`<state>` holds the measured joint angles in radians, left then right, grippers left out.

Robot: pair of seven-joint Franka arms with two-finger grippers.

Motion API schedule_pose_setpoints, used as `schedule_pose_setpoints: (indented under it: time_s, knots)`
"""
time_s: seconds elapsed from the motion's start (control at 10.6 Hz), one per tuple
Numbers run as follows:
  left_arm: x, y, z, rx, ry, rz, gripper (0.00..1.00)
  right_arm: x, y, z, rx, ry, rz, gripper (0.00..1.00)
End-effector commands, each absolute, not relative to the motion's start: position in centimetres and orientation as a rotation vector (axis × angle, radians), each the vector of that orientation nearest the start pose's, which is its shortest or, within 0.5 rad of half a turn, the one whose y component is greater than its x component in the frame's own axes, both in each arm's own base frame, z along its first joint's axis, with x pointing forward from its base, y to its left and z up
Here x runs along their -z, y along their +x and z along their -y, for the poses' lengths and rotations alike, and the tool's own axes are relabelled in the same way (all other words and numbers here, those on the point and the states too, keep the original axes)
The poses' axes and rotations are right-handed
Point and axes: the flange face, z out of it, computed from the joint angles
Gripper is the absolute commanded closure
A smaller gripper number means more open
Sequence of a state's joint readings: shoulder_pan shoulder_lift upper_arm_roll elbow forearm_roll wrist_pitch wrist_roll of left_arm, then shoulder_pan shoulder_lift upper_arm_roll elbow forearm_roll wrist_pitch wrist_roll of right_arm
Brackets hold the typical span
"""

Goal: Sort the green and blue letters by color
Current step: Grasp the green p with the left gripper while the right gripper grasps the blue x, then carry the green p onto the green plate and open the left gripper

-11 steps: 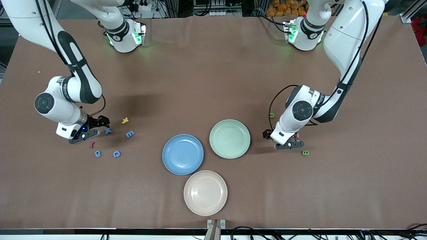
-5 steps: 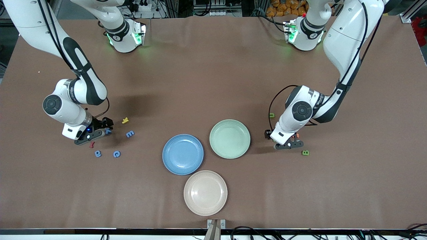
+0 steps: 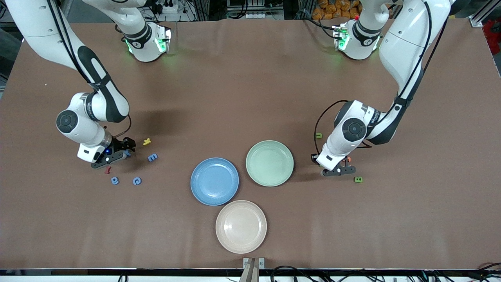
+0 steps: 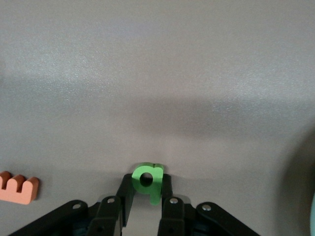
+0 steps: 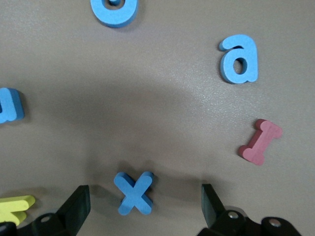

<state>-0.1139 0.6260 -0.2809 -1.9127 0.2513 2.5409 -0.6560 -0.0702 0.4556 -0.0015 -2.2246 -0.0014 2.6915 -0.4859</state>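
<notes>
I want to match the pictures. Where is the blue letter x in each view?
Front view: the blue x lies on the table at the right gripper, mostly hidden by it.
Right wrist view: the blue x lies flat between the open fingers.
Left wrist view: not in it.
Shared landmark: the dark red letter beside it shows in both the front and right wrist views.

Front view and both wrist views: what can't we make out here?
- Small green foam letter in the left end effector: hidden under the left arm in the front view.
- Blue foam letter at the right wrist view's edge: cropped, unreadable.
- Yellow foam letter: cut off by the frame, part-covered by the end effector finger.
</notes>
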Motion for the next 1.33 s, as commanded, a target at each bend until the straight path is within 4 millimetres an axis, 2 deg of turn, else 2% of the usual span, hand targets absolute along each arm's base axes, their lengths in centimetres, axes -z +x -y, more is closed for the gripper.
schedule_pose_setpoints:
  time_s: [0.0, 0.19, 0.28, 0.47, 0.66, 0.85, 1.04, 1.14, 1.23]
  knots:
    - [-18.9, 59.1, 25.4, 0.116, -3.170, 0.228, 1.00, -17.1, 54.2, 3.8, 0.027, -3.081, 0.653, 0.00]
    - [-21.0, 60.0, 26.5, 0.172, -3.185, 0.322, 1.00, -17.2, 53.9, 3.8, 0.020, -3.080, 0.648, 0.13]
    - [-22.4, 59.9, 28.0, 0.207, -3.194, 0.363, 1.00, -17.3, 53.8, 3.6, 0.022, -3.079, 0.655, 0.25]
    - [-23.5, 59.2, 31.5, 0.230, -3.210, 0.451, 1.00, -17.6, 53.8, 3.5, 0.027, -3.079, 0.658, 0.34]
    - [-23.7, 58.6, 33.5, 0.231, -3.217, 0.484, 1.00, -18.0, 53.9, 3.4, 0.036, -3.081, 0.658, 0.43]
    - [-23.8, 56.9, 36.9, 0.228, -3.217, 0.552, 1.00, -18.1, 53.8, 3.4, 0.030, -3.078, 0.660, 0.69]
    - [-23.6, 56.2, 37.6, 0.212, -3.208, 0.571, 1.00, -18.1, 53.8, 3.4, 0.030, -3.079, 0.655, 0.77]
    - [-23.5, 56.1, 37.4, 0.191, -3.189, 0.598, 0.11, -18.1, 53.8, 3.4, 0.030, -3.083, 0.634, 0.86]
    - [-23.5, 56.0, 37.4, 0.190, -3.177, 0.608, 0.00, -18.1, 53.9, 3.0, 0.030, -3.085, 0.624, 0.88]
